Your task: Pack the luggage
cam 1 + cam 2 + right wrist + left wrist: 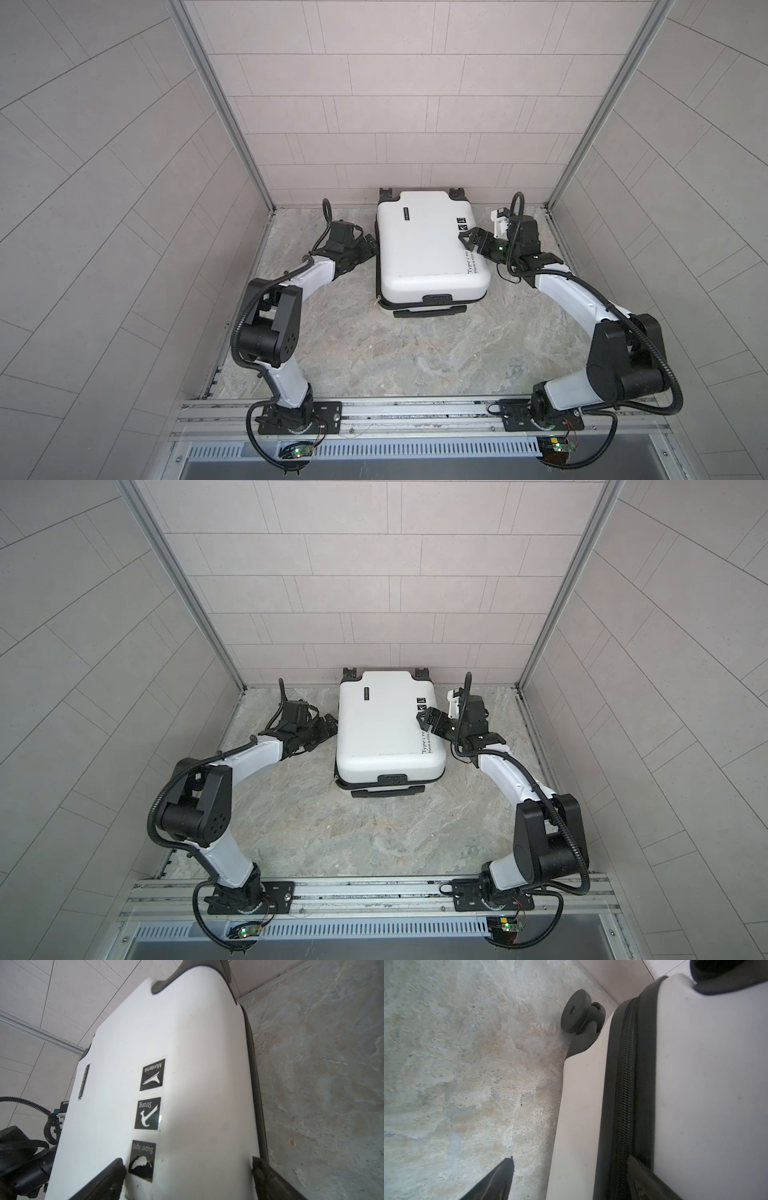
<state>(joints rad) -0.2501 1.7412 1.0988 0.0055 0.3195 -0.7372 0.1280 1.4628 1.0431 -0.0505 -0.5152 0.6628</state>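
Luggage (pixel 428 245), white with its lid down, lies flat at the back of the table (pixel 374 353), wheels (pixel 576 1012) toward the rear wall (pixel 374 104). Left tool (pixel 369 246), jaws spread, sits against its left side by the zipper (pixel 625 1084). Right tool (pixel 468 239), jaws spread, straddles its right top edge near the icons (pixel 148 1112)

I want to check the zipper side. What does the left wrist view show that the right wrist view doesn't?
Only the left wrist view: a black wheel and the zipper running along the side of the luggage. Only the right wrist view: three square icons on its top face. Both: the white shell and the stone table.
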